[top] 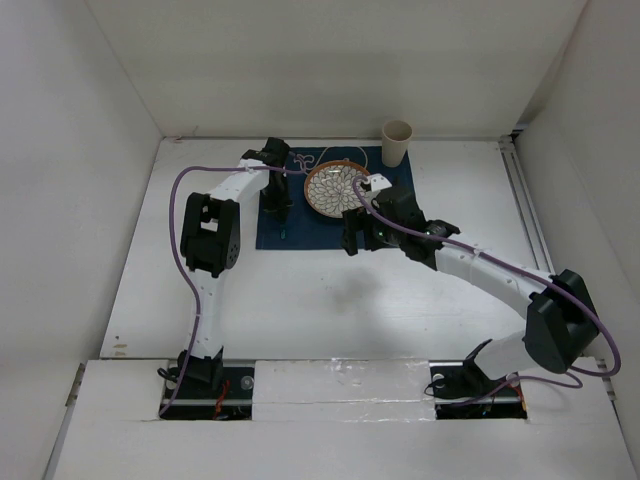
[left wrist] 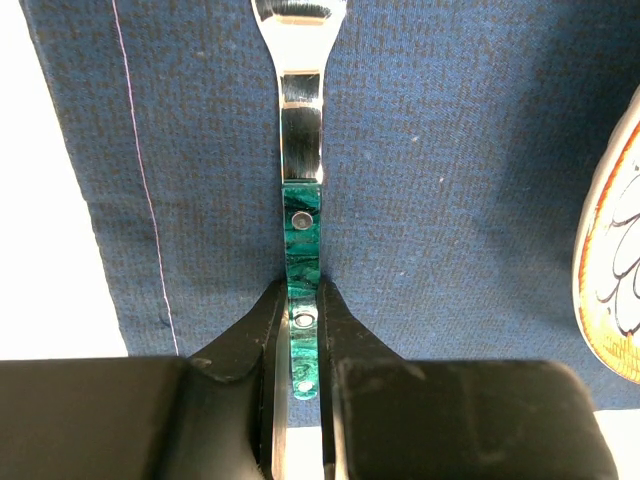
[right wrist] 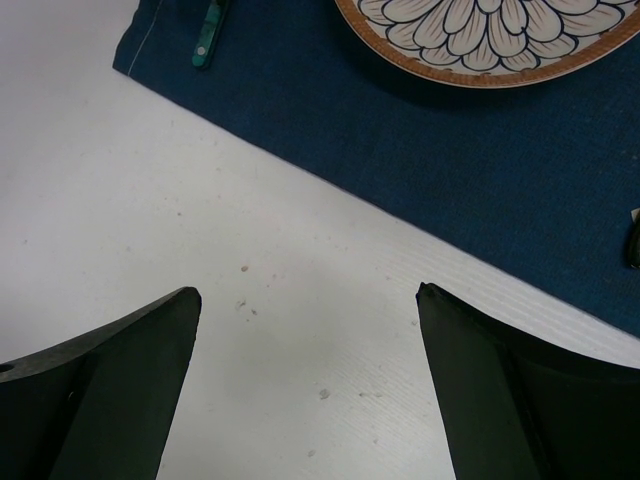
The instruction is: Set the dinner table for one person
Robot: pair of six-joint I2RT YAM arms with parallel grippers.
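Dinner table from above: white, bearing the blue mat with the plate on it and the cup just beyond.

Left wrist: my left gripper pinches the green-handled cutlery, flat on the mat beside the plate.

Right wrist: my right gripper gapes wide, empty.

I judge more cutlery is yet to lay.

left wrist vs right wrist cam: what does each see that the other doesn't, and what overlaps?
Only the left wrist view: the left gripper shut on the green handle of a utensil, plus its shiny metal neck. Only the right wrist view: the right gripper, jaws wide open and empty above the table, and a broad stretch of the flower pattern on the plate. Both: the blue mat, the plate's rim, some white table, and the green handle, though the right wrist view catches only its end.
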